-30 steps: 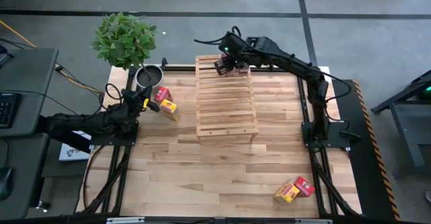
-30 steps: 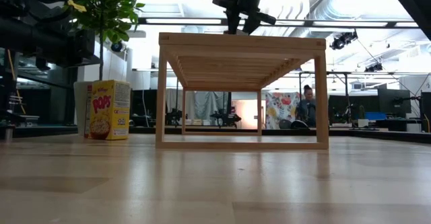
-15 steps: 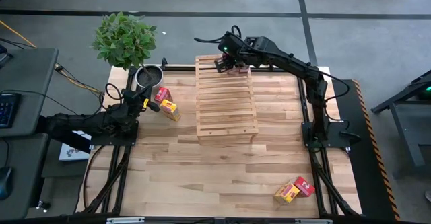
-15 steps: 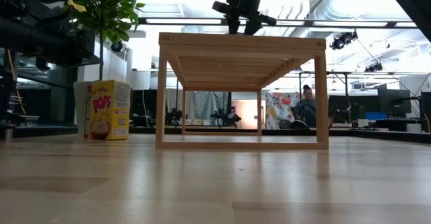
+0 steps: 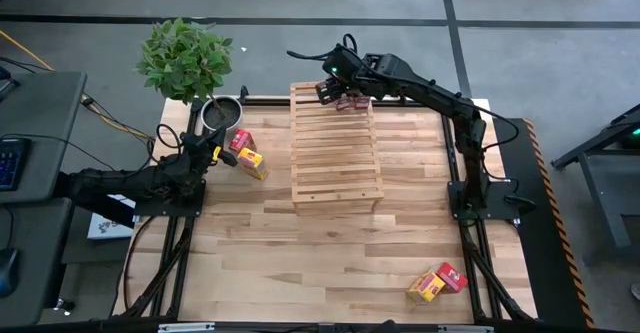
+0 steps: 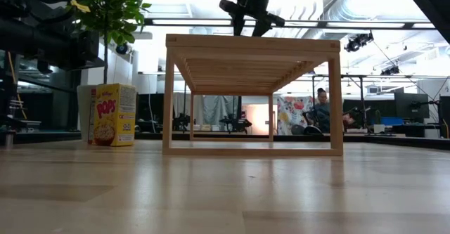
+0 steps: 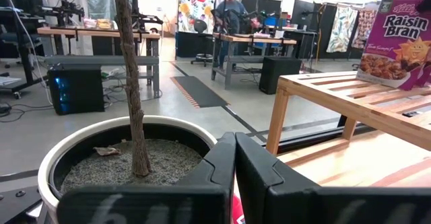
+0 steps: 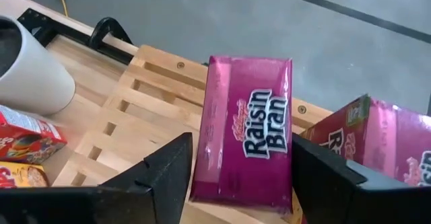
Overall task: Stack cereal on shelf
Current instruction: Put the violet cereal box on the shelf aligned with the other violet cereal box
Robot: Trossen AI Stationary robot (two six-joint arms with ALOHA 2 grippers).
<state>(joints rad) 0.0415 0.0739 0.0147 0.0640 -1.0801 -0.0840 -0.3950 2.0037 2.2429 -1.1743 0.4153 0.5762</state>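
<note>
We see right gripper [image 5: 334, 93] w/ jaws apart over a pink box [image 8: 246, 140] on shelf [image 5: 335, 148]; left gripper [image 7: 234, 177] closed, near plant pot [image 7: 121, 157].

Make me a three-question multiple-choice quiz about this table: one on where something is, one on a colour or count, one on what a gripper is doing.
1. Where is the right gripper?
A. over the wooden rack's far end
B. beside the plant pot
C. at the table's near edge

2. What colour are the Raisin Bran boxes on the rack?
A. yellow
B. magenta
C. green

3. How are the left gripper's fingers?
A. wide apart
B. gripping a box
C. closed, holding nothing

Key: 1 A, high view shows it there; 2 B, right wrist view; 3 C, fingers meet in left wrist view.
</note>
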